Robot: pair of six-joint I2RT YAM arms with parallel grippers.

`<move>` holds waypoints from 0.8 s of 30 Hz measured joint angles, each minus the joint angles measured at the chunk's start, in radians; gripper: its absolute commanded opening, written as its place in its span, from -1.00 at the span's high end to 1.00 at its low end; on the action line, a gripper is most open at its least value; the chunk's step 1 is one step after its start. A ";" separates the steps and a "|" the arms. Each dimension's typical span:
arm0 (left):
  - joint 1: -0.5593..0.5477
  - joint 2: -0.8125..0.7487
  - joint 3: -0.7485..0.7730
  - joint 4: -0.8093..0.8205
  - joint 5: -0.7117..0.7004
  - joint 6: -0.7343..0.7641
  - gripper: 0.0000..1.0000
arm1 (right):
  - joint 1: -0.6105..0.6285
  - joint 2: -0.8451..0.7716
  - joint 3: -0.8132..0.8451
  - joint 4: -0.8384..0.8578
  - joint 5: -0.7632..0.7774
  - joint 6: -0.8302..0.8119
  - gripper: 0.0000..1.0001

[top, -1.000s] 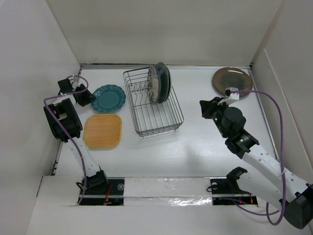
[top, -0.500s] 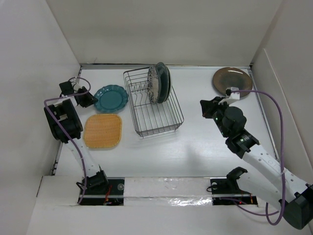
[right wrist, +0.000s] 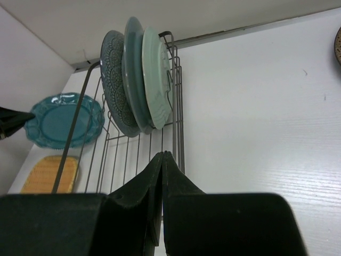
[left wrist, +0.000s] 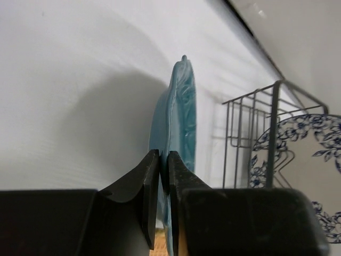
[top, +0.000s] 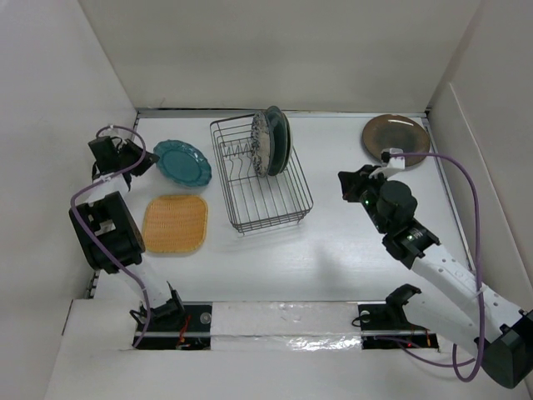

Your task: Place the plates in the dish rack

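My left gripper (top: pixel 141 159) is shut on the left rim of the dark teal scalloped plate (top: pixel 184 163), which it holds tilted up off the table; the plate shows edge-on in the left wrist view (left wrist: pixel 178 122). The orange rounded-square mat (top: pixel 175 223) lies flat below it. The black wire dish rack (top: pixel 260 177) holds three plates upright at its far end: blue-and-white patterned (right wrist: pixel 116 80), grey-blue (right wrist: pixel 134 74), pale mint green (right wrist: pixel 156 74). The glossy brown plate (top: pixel 396 139) lies at the far right. My right gripper (top: pixel 348 187) is shut and empty, right of the rack.
White walls enclose the table on the left, back and right. The near part of the rack has free prongs. The right arm's purple cable (top: pixel 466 200) loops near the brown plate.
My left gripper has pulled back left and lifted with the teal plate's rim in it; the plate shifted left and tilted up. The right arm barely moved.
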 measured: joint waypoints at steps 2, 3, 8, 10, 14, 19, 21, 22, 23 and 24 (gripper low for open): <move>0.002 -0.023 -0.001 0.035 -0.002 -0.023 1.00 | 0.006 0.001 0.000 0.000 0.001 0.000 0.89; 0.002 -0.032 -0.004 0.048 -0.006 -0.032 1.00 | 0.010 0.001 0.000 0.000 0.002 0.000 0.89; 0.002 -0.077 -0.068 0.114 -0.030 -0.079 1.00 | 0.022 0.003 0.000 0.000 0.006 0.000 0.89; 0.004 -0.096 -0.094 0.124 -0.035 -0.095 1.00 | 0.036 0.006 0.000 0.000 0.016 -0.002 0.88; 0.004 -0.175 -0.156 0.135 -0.058 -0.130 1.00 | 0.080 0.017 0.002 -0.002 0.047 -0.013 0.82; 0.004 -0.315 -0.186 0.150 -0.099 -0.169 1.00 | 0.098 0.044 0.007 -0.001 0.037 -0.027 0.76; 0.004 -0.362 -0.186 0.162 -0.111 -0.176 1.00 | 0.098 0.058 0.009 -0.002 0.030 -0.029 0.71; 0.004 -0.381 -0.186 0.168 -0.114 -0.179 1.00 | 0.098 0.066 0.011 -0.002 0.027 -0.030 0.68; 0.004 -0.399 -0.186 0.174 -0.118 -0.182 1.00 | 0.098 0.073 0.014 -0.004 0.019 -0.031 0.65; 0.004 -0.413 -0.186 0.177 -0.122 -0.185 1.00 | 0.098 0.078 0.016 -0.004 0.009 -0.031 0.57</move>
